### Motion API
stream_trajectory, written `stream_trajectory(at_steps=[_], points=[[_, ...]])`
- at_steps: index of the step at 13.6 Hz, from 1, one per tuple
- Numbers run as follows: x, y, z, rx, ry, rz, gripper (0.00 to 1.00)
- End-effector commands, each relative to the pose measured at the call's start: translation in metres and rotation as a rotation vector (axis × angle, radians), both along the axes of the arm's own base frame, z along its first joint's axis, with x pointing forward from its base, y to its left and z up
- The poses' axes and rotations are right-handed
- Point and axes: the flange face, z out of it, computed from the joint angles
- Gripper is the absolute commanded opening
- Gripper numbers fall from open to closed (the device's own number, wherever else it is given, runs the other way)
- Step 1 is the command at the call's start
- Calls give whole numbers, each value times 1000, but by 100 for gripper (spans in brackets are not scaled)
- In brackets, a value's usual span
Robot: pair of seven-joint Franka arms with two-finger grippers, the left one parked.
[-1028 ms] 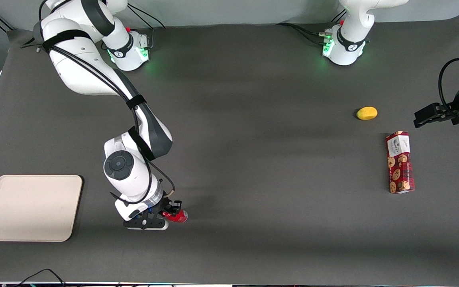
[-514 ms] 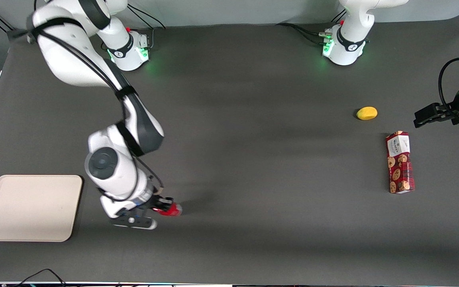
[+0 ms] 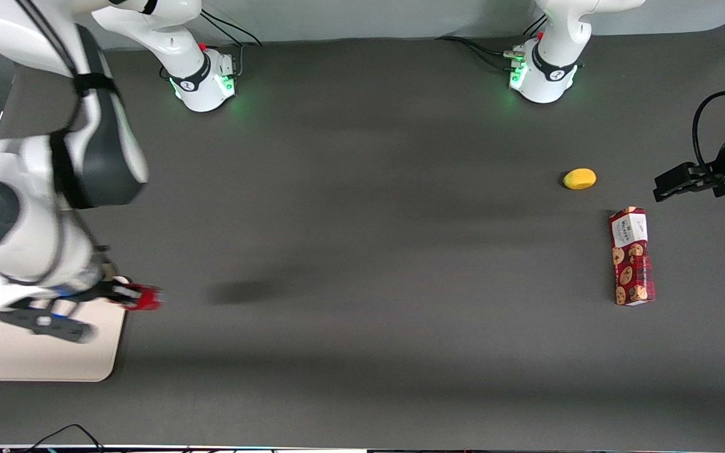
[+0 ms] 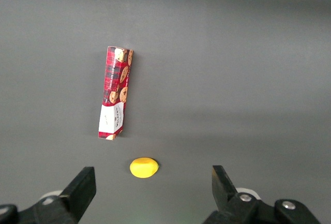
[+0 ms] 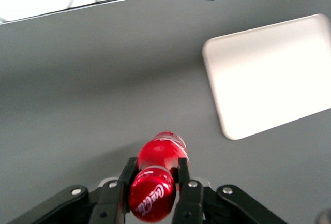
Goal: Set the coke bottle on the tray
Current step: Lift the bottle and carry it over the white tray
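Note:
My right gripper (image 3: 124, 295) is shut on the small red coke bottle (image 3: 143, 297) and holds it lifted above the table, just beside the tray's edge nearest the table's middle. In the right wrist view the bottle (image 5: 158, 177) sits gripped between my two black fingers (image 5: 126, 180), with my gripper (image 5: 155, 185) clear of the table. The beige tray (image 3: 35, 362) lies flat toward the working arm's end of the table, partly covered by my arm. It also shows in the right wrist view (image 5: 269, 74), with nothing on it.
A yellow oval fruit (image 3: 579, 178) and a long red cookie box (image 3: 631, 257) lie toward the parked arm's end of the table; both also show in the left wrist view, fruit (image 4: 143, 167) and box (image 4: 115, 92). The table's front edge runs near the tray.
My right arm has carried the coke bottle up off the table and sideways toward the tray. It now hangs at the tray's edge.

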Motion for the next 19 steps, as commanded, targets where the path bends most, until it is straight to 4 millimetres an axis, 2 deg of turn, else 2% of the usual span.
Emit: stream_trajectory(at_steps=[1,3,5,6,8,10,14,16,19], points=[[-18,-97,26,-63,54,100,0],[-24,-167,30,-69,93,189,0],[-30,-254,30,1,7,258,0],[-31,-287,20,35,-28,311,0],[-30,-336,-7,32,-82,394,0],[-29,-371,-35,8,-105,415,0],[-39,-423,-102,84,-117,430,0],[-45,-451,-135,65,-127,421,0],[-52,-472,-159,46,-121,396,0]])
